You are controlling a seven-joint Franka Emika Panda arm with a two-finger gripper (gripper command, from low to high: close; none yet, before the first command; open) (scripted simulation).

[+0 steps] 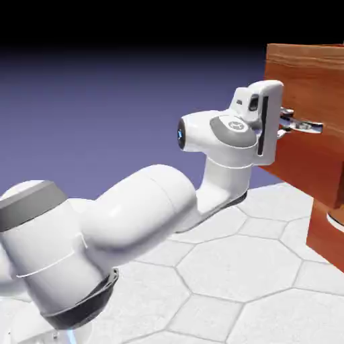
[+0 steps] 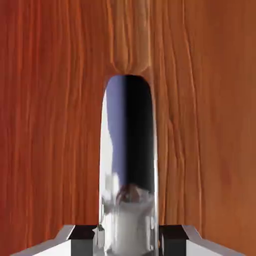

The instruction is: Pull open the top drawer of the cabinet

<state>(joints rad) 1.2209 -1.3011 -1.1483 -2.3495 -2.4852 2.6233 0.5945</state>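
We see the gripper (image 1: 290, 125) pressed up to the front of the top drawer (image 1: 310, 87), which juts out toward the arm from the cabinet (image 1: 327, 235) below it. Its fingers (image 2: 83, 239) sit narrowly closed on either side of the silver handle (image 2: 129, 165), gripping the bar between them. In the hand view the handle rises straight from between the fingertips, glossy against the drawer's reddish wood grain. Below the drawer, a pale curved handle (image 1: 335, 220) shows on the lower front.
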